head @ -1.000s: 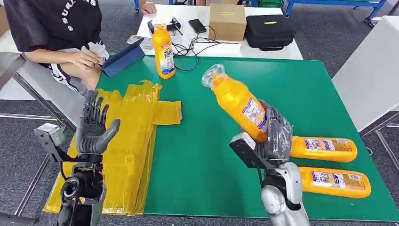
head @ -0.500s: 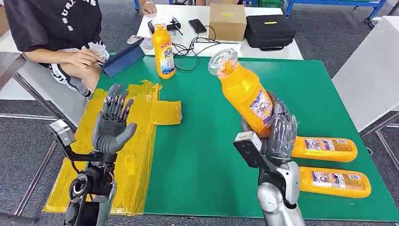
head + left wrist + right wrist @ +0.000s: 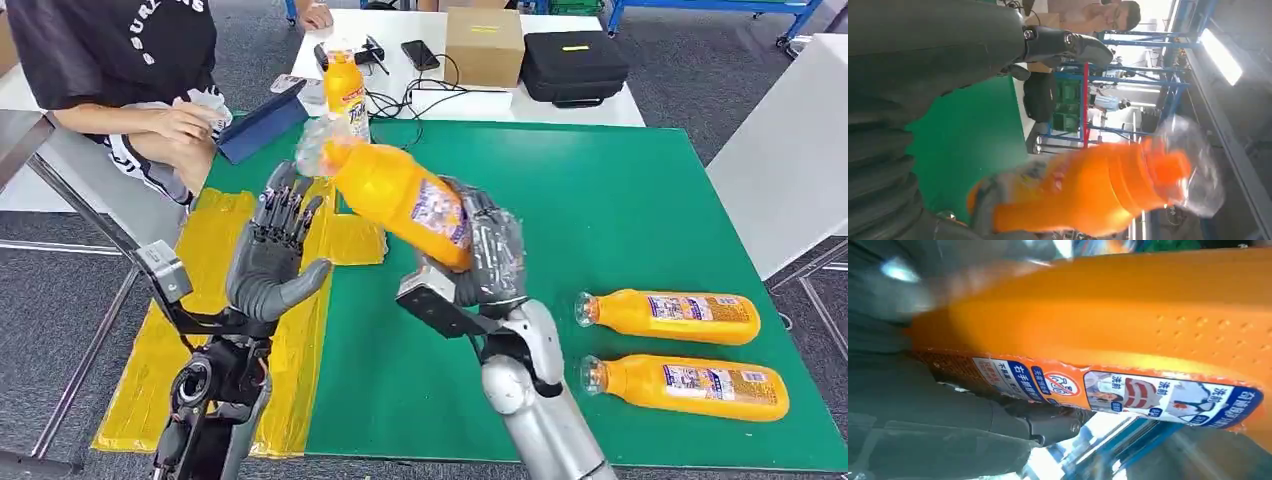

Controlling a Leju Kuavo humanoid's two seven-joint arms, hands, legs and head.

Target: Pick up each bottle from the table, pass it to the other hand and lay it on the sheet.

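Bottle (image 3: 400,195) in transit — orange, tilted with its wrapped cap toward the left hand (image 3: 272,255), gripped round the lower body by the right hand (image 3: 487,262) above the green table (image 3: 620,200). Left hand is raised, fingers apart and holding nothing, palm turned to the bottle, apparently to receive it. Yellow sheet (image 3: 190,300) lies along the table's left edge beneath that hand. Two bottles (image 3: 670,316) lie flat near the right edge; another bottle (image 3: 345,90) stands at the far edge.
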